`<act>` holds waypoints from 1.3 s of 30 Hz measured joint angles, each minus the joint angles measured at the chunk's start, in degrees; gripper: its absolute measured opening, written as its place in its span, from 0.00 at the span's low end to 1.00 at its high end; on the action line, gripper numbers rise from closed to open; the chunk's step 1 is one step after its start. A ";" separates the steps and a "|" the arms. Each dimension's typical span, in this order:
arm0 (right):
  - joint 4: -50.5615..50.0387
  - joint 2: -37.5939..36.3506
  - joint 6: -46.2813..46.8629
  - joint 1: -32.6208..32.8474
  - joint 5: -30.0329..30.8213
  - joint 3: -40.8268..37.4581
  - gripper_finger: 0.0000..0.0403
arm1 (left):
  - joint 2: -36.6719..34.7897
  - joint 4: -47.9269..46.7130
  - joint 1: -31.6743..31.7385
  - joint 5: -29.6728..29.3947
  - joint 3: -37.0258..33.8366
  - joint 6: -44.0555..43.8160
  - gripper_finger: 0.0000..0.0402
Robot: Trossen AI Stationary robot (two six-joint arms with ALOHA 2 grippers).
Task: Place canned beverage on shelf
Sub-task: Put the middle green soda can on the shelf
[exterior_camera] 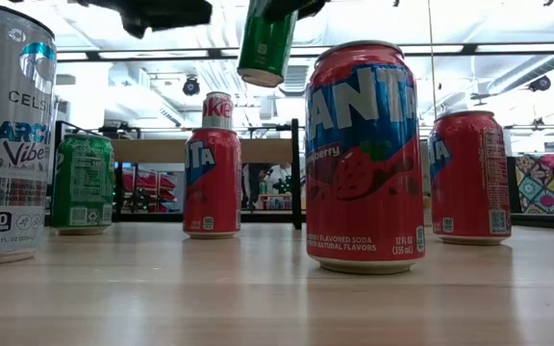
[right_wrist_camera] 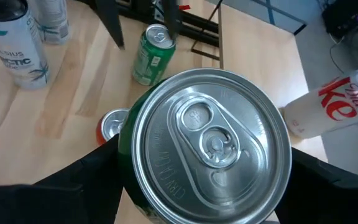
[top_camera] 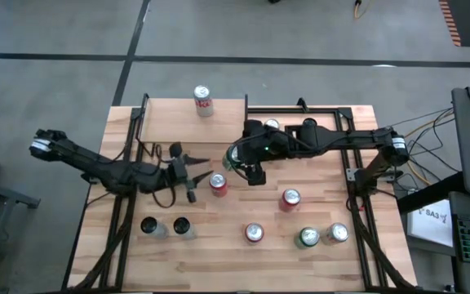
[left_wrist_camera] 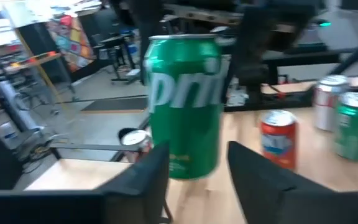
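Observation:
A green Sprite can (top_camera: 233, 155) hangs over the middle of the table with my right gripper (top_camera: 241, 158) shut on it; the low view shows this can (exterior_camera: 265, 43) high above the tabletop. My left gripper (top_camera: 196, 171) stands open just left of the can, level with it, and its fingers (left_wrist_camera: 142, 180) point at the can's upper half without touching it. The shelf (top_camera: 170, 118), a small light board with black posts, sits at the table's far left. A Diet Coke can (top_camera: 203, 100) stands on it. My right gripper pinches the Sprite can between its two fingers (right_wrist_camera: 98, 180), one on each opposite side of the wall (right_wrist_camera: 129, 186) just under the top rim. The fingers come slanting down from the table's right side. The can hangs lifted clear, nearly upright, its top (right_wrist_camera: 210, 146) up.
Several cans stand on the tabletop: a red one (top_camera: 217, 184) right under the grippers, two more red ones (top_camera: 290, 198) (top_camera: 254, 233), a green (top_camera: 308, 238) and a silver one (top_camera: 337, 233) near right, and two dark-topped ones (top_camera: 148, 226) near left. A black frame (top_camera: 349, 139) edges the right side.

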 joint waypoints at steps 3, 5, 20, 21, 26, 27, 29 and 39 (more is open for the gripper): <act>-0.03 0.00 -0.53 -0.59 -0.10 0.29 0.74 | 1.96 4.19 2.39 0.00 0.00 2.44 0.59; -0.06 0.00 -1.24 -1.04 -0.06 0.33 0.74 | 3.57 6.42 3.38 0.13 0.00 4.80 0.68; -1.18 0.02 -2.95 -2.17 -0.09 0.33 0.74 | 14.36 18.74 9.89 10.14 0.00 5.51 0.86; -1.18 0.02 -2.93 -2.17 -0.09 0.33 0.74 | 14.95 19.29 9.98 10.16 0.00 5.47 0.86; -1.90 0.02 -2.93 -2.17 -0.07 0.33 0.74 | 17.59 22.55 10.01 9.90 0.00 5.48 0.86; -1.89 0.02 -2.91 -2.17 -0.03 0.33 0.74 | 18.05 23.39 10.09 9.74 0.00 5.48 0.86; -1.78 0.02 -2.74 -2.19 0.08 0.33 0.74 | 18.62 24.88 10.22 9.57 0.00 5.45 0.86; 0.87 0.02 3.57 -2.19 -0.11 0.33 0.74 | 19.55 26.44 10.68 7.39 0.00 3.77 0.86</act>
